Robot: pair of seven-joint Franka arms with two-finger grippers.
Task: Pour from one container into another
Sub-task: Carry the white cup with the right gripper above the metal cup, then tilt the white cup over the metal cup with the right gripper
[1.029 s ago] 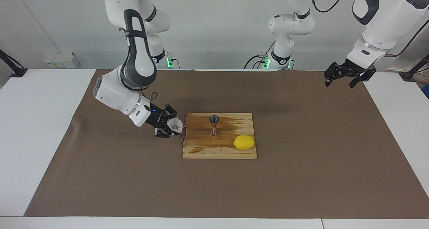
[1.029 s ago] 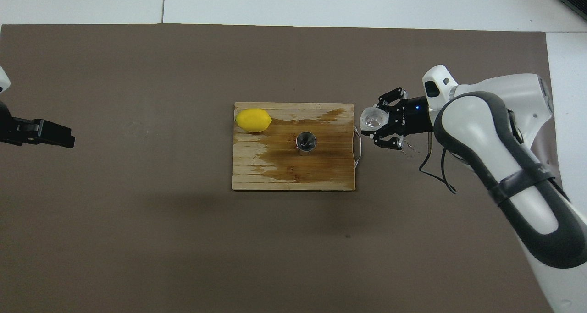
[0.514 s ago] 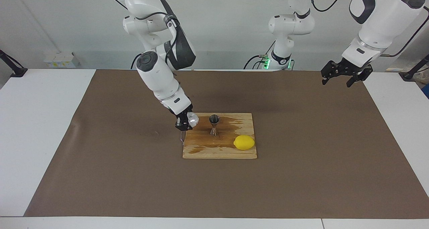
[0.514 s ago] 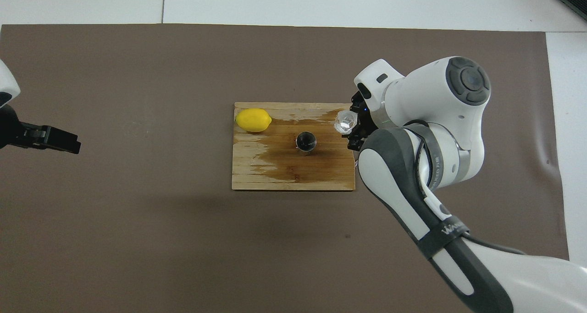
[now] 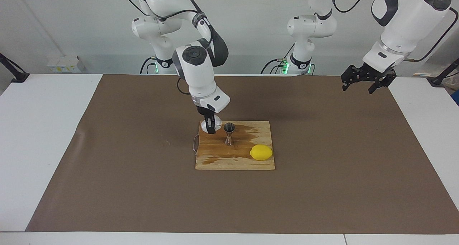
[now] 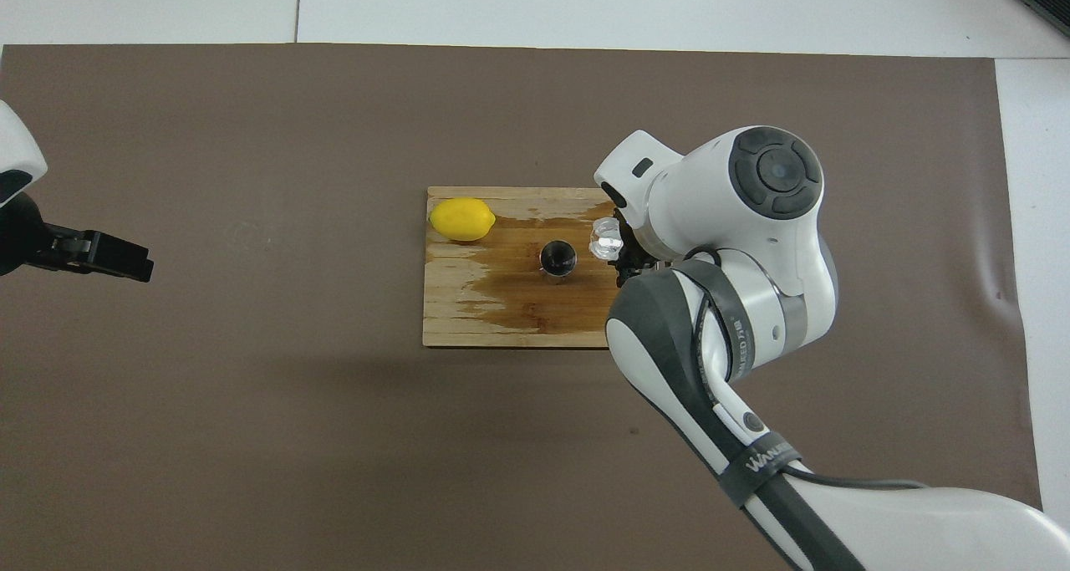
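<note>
The clear plastic cup [image 5: 206, 126] is in my right gripper [image 5: 209, 127], which is shut on it. It hangs just over the wooden board [image 5: 222, 159], at the edge toward the right arm's end and close beside the steel jigger [image 5: 229, 132]. The jigger stands upright in the middle of the board, on a dark wet stain. In the overhead view the cup [image 6: 605, 238] shows next to the jigger [image 6: 557, 258], and my right arm hides part of the board [image 6: 468, 320]. I cannot make out the cup's contents. My left gripper [image 5: 364, 80] waits open and empty in the air over the mat's edge at the left arm's end.
A yellow lemon [image 5: 261, 152] lies on the board's corner farther from the robots, toward the left arm's end. A thin wire handle [image 5: 194, 144] sticks out of the board's edge at the right arm's end. A brown mat [image 5: 322, 187] covers the table.
My right arm has swung up and carried the cup from beside the board's edge to over the board, close to the jigger. The left gripper has drifted slightly.
</note>
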